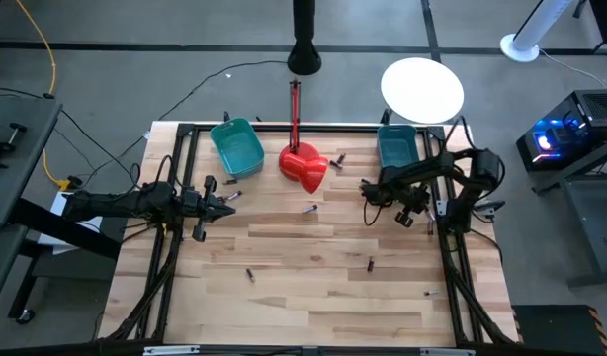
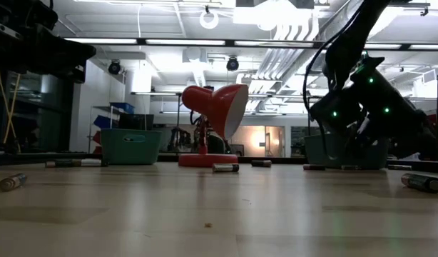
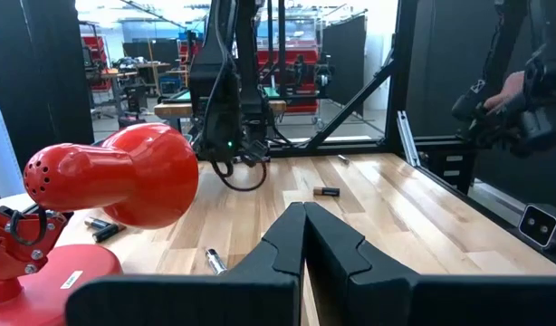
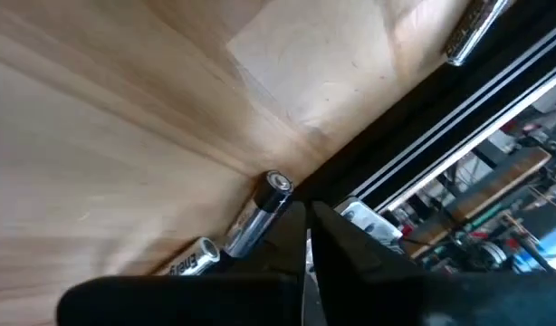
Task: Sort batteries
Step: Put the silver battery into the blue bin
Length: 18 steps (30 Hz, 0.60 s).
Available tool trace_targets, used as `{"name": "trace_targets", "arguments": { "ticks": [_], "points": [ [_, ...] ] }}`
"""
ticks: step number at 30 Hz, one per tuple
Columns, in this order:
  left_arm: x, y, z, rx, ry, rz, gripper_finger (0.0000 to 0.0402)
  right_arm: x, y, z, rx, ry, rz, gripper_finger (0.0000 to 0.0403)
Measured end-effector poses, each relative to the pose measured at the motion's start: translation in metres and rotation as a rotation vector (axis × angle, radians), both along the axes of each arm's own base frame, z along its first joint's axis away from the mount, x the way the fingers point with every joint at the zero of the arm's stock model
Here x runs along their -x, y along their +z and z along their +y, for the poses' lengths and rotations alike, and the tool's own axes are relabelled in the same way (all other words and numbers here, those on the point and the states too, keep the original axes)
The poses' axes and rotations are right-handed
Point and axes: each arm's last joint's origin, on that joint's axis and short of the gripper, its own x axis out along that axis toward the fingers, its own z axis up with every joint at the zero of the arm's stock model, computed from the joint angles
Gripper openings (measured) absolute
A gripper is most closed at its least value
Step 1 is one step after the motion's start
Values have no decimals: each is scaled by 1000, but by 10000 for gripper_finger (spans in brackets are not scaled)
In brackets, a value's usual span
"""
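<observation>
Small dark batteries lie scattered on the wooden table: one in the middle [image 1: 310,209], others toward the near side [image 1: 250,274] [image 1: 371,263]. Two teal bins stand at the far edge, one left [image 1: 236,146] and one right [image 1: 396,146]. My left gripper [image 1: 227,208] hovers shut and empty over the table's left part [image 3: 303,217]. My right gripper [image 4: 307,226] is shut and reaches down close to the black rail at the table's right side [image 1: 422,216]. A silver battery [image 4: 271,195] and a second battery [image 4: 192,260] lie by the rail beside its fingertips. My right gripper comes from above with shut fingers right beside the silver battery's body [image 4: 251,225], which lies flat on the wood along the rail. I cannot tell whether a finger touches it. My left gripper touches nothing.
A red desk lamp [image 1: 303,166] stands between the bins, its head tipped over the table [image 3: 124,177]. Black frame rails [image 1: 444,247] border the table. More batteries lie near the lamp [image 3: 215,263] and mid-table [image 3: 326,191]. The near half of the table has open wood.
</observation>
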Motion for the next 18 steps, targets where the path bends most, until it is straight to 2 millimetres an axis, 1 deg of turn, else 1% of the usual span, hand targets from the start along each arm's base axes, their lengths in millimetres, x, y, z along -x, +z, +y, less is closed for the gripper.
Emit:
{"name": "trace_targets", "arguments": {
  "ticks": [3,6,10,15,18],
  "points": [
    [0,0,0,0,0,0,0,9,-7,3,-16,-3,43,3],
    [0,0,0,0,0,0,0,16,-14,6,-38,-45,28,1],
    [0,0,0,0,0,0,0,18,-16,6,11,-69,23,1],
    [0,0,0,0,0,0,0,20,-18,8,-6,-107,18,0],
    [0,0,0,0,0,0,0,19,-18,11,-23,-119,6,0]
  ]
}}
